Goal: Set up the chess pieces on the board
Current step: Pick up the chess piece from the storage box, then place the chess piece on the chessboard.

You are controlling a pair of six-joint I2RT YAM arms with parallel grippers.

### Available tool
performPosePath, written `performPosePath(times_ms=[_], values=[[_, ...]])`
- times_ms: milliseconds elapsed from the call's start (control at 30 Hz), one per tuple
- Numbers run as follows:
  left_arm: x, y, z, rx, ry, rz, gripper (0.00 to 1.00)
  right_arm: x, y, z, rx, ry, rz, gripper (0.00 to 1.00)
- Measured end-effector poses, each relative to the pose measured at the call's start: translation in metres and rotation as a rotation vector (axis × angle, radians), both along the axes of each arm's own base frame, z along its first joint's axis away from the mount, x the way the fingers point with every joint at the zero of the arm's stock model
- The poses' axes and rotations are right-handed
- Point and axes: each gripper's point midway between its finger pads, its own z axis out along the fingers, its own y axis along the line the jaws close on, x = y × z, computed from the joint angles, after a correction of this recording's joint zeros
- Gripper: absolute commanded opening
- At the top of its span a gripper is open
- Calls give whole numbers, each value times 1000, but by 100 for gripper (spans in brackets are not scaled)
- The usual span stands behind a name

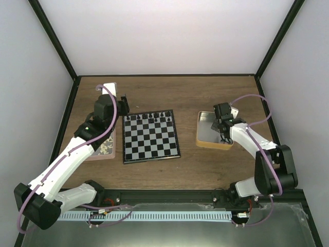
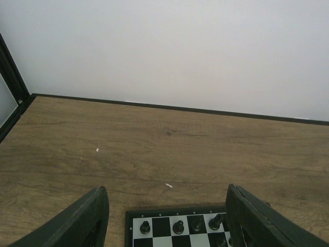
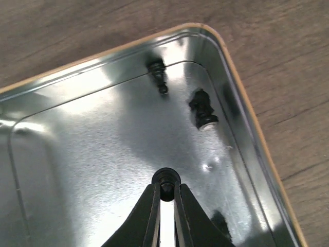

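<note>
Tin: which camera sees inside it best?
Right wrist view: the tin fills it, loose chess pieces inside. The top view shows it small, partly behind the right arm. The left wrist view misses it.

Both my arms are built alike: long white shells for the links and chunky black housings at the joints. My left arm [image 1: 67,159] has a small green light [image 1: 88,124] on one black joint. My right arm [image 1: 257,141] has a big rounded black elbow housing [image 1: 275,172]. A thin lilac cable [image 1: 105,135] runs loose along the left arm, and a second lilac cable [image 1: 252,95] of the same kind runs along the right. My black bases [image 1: 95,191] carry thin red and white wires [image 1: 105,201]. My left jaws are two broad, matte black wedges; my right jaws are slim, glossy black blades that taper to narrow tips.
</note>
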Motion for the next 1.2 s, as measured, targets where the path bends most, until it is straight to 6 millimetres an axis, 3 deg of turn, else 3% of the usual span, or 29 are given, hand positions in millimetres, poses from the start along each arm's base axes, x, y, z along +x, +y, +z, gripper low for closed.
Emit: performPosePath(times_ms=[200, 333, 533, 700, 900, 1000, 1200], values=[[0, 0, 0, -2, 0, 1, 64, 9, 23, 11, 68, -25, 87, 6], [0, 0, 0, -3, 0, 2, 64, 20, 61, 32, 104, -71, 188, 6], [-3, 7, 4, -11, -21, 32, 64, 37, 179, 64, 161, -131, 436, 6], [-13, 20, 17, -33, -73, 75, 64, 38, 277, 52, 158, -106, 611, 6], [-21, 32, 30, -56, -126, 116, 64, 35, 356, 37, 131, -94, 751, 6], [-25, 37, 32, -60, -142, 133, 65, 37, 377, 28, 114, -86, 789, 6], [-31, 46, 38, -70, -171, 158, 65, 48, 391, 8, 73, -54, 813, 7]])
